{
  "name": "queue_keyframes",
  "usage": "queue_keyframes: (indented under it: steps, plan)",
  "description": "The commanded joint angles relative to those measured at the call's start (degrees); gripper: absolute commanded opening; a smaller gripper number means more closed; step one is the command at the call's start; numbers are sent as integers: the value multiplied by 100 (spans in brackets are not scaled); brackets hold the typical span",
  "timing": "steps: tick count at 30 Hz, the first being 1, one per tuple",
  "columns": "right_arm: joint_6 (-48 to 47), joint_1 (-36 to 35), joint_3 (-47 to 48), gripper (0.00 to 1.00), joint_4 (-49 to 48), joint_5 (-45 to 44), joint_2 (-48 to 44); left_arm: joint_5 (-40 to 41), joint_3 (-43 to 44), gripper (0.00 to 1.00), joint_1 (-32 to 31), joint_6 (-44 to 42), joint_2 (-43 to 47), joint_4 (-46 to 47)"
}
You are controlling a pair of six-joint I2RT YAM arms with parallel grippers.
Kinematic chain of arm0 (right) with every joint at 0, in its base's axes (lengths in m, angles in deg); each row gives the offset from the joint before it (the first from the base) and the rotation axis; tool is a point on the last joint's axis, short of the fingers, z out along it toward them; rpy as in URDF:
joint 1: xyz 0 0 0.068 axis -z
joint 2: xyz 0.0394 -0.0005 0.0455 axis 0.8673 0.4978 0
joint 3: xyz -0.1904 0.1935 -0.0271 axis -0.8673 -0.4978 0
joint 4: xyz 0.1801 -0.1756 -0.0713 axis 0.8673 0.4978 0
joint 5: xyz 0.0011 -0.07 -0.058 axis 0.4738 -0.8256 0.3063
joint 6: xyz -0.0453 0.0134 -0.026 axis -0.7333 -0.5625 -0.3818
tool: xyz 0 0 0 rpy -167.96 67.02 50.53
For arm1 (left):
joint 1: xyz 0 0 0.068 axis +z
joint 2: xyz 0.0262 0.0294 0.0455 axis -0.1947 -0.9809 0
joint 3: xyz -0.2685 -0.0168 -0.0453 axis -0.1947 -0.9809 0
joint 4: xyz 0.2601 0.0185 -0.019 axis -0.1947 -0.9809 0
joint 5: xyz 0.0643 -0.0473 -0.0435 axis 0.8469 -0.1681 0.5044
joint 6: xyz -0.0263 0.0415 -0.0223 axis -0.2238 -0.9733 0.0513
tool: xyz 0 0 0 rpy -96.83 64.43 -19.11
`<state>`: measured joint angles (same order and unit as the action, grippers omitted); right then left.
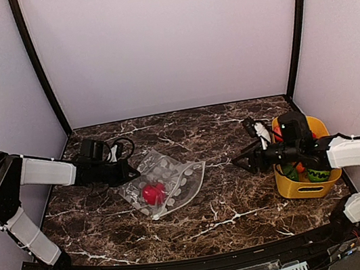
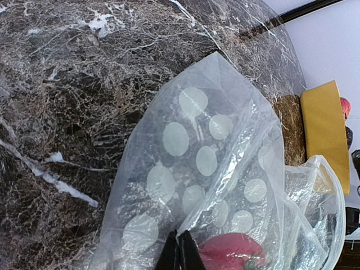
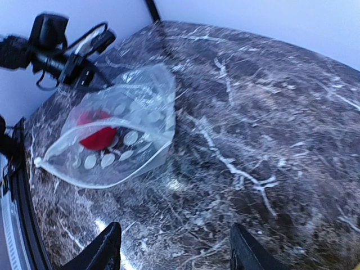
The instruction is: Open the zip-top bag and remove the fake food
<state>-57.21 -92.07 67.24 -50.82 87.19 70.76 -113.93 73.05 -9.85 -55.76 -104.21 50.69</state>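
Observation:
The zip-top bag (image 1: 173,177), clear with white dots, lies mid-table with its mouth gaping toward the right. One red fake food (image 1: 153,193) sits inside it. My left gripper (image 1: 130,173) is shut on the bag's left edge. In the left wrist view its tips (image 2: 181,251) pinch a fold of the bag (image 2: 208,163) just beside the red food (image 2: 233,252). My right gripper (image 1: 249,158) hovers open and empty to the right of the bag. In the right wrist view its fingers (image 3: 107,247) stand wide apart, short of the bag (image 3: 121,152) and red food (image 3: 97,132).
A yellow bin (image 1: 298,188) holding green, orange and red toys stands at the right edge, under my right arm. It also shows in the left wrist view, as a yellow bin (image 2: 323,129) beyond the bag. Dark frame posts rise at the back corners.

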Motion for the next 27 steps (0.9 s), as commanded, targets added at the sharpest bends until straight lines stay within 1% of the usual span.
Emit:
queue_keyframes:
  steps: [1, 8, 13, 17, 23, 25, 27]
  plan:
    - [-264, -653, 234, 61, -1153, 242, 984, -119, 71, 1, 43, 57, 98, 32]
    - [-713, -1397, 1034, 60, -1895, 395, 2531, -134, -10, 1, 43, 94, 203, 39]
    - [-799, -1687, 1665, 57, -2184, 449, 3487, -109, -82, 1, 43, 80, 249, 21]
    - [-784, -1753, 1790, 55, -2733, 566, 4026, -68, -39, 1, 43, 34, 232, -63]
    - [-803, -1975, 1991, 53, -3085, 549, 4634, -12, -98, 1, 43, 39, 236, -83]
    - [-798, -2037, 2054, 54, -3216, 512, 4790, 5, -180, 1, 39, 79, 232, -35]
    - [-865, -2098, 2236, 58, -3236, 487, 4988, 0, -259, 1, 35, 132, 211, 24]
